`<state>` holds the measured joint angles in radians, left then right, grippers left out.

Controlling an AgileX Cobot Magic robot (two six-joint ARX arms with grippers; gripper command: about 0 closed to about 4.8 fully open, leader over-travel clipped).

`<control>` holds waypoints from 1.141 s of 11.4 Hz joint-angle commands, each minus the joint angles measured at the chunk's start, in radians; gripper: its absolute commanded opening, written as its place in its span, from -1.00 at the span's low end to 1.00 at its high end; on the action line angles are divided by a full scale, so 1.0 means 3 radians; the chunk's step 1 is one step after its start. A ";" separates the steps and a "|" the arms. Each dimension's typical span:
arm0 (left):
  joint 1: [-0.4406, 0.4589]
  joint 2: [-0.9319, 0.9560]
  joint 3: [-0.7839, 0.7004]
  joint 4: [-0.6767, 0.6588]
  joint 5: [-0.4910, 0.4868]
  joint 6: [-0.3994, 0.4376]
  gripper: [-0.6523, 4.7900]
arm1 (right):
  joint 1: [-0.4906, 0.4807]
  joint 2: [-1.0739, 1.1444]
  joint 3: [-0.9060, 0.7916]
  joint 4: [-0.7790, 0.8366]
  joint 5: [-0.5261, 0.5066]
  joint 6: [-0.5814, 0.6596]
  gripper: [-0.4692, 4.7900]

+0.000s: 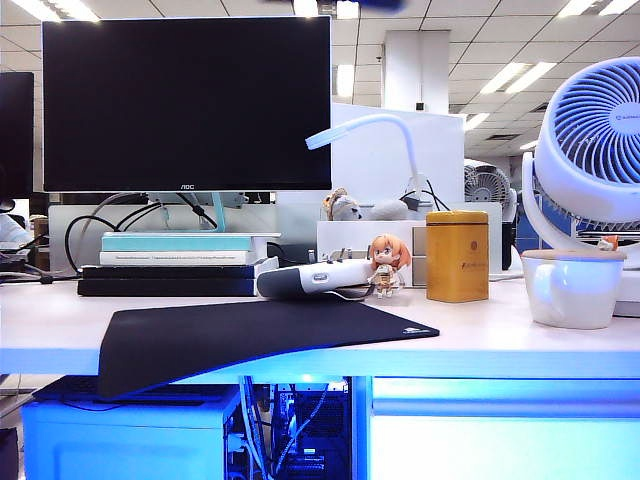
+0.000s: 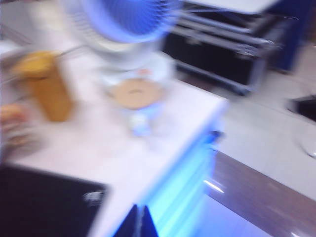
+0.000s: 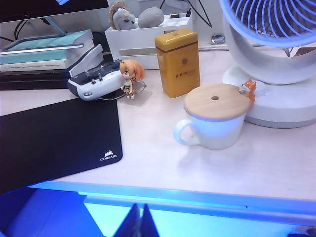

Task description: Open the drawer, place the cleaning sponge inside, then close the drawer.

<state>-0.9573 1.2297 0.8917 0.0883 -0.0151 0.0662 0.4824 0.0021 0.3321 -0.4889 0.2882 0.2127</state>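
I see only a blur of the left gripper at the top edge of the exterior view; the right gripper shows only in its own wrist view.

Left gripper (image 2: 140, 224): fingers pressed together, empty, hanging off the desk's front edge, out beyond the mat (image 2: 44, 207) corner. This view is badly blurred.

Right gripper (image 3: 139, 222): fingers together too, empty, hanging in front of the desk, higher than the mug, the drawer (image 3: 197, 219) front showing behind its tips.

In the exterior view the drawer (image 1: 505, 440) sits shut under the desktop's right half, long axis running along the desk edge. No handle shows.

I judge the right gripper better placed for the pull: it faces the panel squarely.

Sponge: I find it in no view. The yellow item by the figurine is a tin (image 1: 457, 256).
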 commanded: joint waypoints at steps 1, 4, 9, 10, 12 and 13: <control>0.0432 -0.0548 -0.0399 0.0078 -0.0050 -0.0103 -0.78 | 0.0004 -0.0001 0.0015 0.0045 0.0004 0.0001 -0.84; 0.1728 -0.1862 -0.1558 0.0058 -0.0013 -0.0286 -0.78 | 0.0004 -0.0001 0.0015 0.0045 0.0005 0.0001 -0.84; 0.2363 -0.3324 -0.2852 -0.0022 -0.0032 -0.0268 -0.78 | 0.0004 -0.0001 0.0015 0.0045 0.0003 0.0001 -0.84; 0.2607 -0.3538 -0.2958 -0.0127 -0.0025 -0.0271 -0.78 | 0.0004 -0.0001 0.0015 0.0045 0.0003 0.0001 -0.84; 0.3131 -0.4075 -0.2958 -0.0796 -0.0023 -0.0192 -0.78 | 0.0004 -0.0001 0.0015 0.0045 0.0003 0.0001 -0.84; 0.3213 -0.4092 -0.2958 -0.0881 -0.0024 -0.0102 -0.78 | 0.0005 -0.0001 0.0015 0.0046 0.0004 0.0001 -0.84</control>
<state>-0.0074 -0.0032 0.0082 -0.1383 -0.0223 0.0017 0.4828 0.0021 0.3321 -0.4885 0.2882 0.2127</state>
